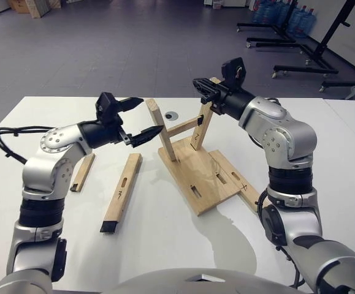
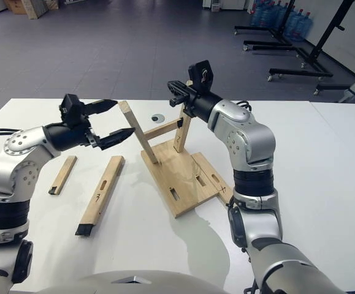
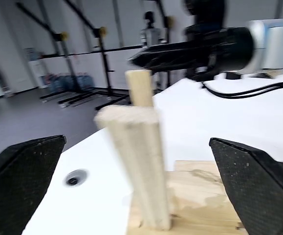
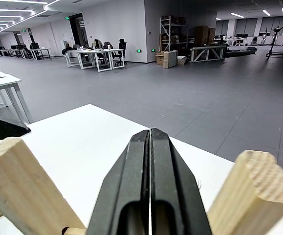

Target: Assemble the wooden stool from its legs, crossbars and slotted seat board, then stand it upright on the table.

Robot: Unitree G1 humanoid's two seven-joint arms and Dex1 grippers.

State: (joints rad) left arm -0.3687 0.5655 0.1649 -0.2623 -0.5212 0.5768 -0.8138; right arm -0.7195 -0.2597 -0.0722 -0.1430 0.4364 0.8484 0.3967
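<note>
**Half-built stool frame on the seat board**

The top of the right leg (image 1: 203, 125) is partly hidden behind the right gripper (image 1: 197, 82), whose fingers (image 4: 151, 186) are pressed together; whether it touches the leg cannot be told. A wooden strip (image 1: 243, 185) lies half covered by the seat board (image 1: 195, 174) and the right arm. The board lies flat on the table (image 1: 343, 153). Two tilted legs stand on it, the left leg (image 1: 162, 131) and the right, joined by a crossbar (image 1: 182, 127). The left gripper (image 1: 151, 114) hangs spread wide just beside the left leg's top. A loose leg (image 1: 122, 192) and a short bar (image 1: 83, 172) lie to the robot's left
</note>
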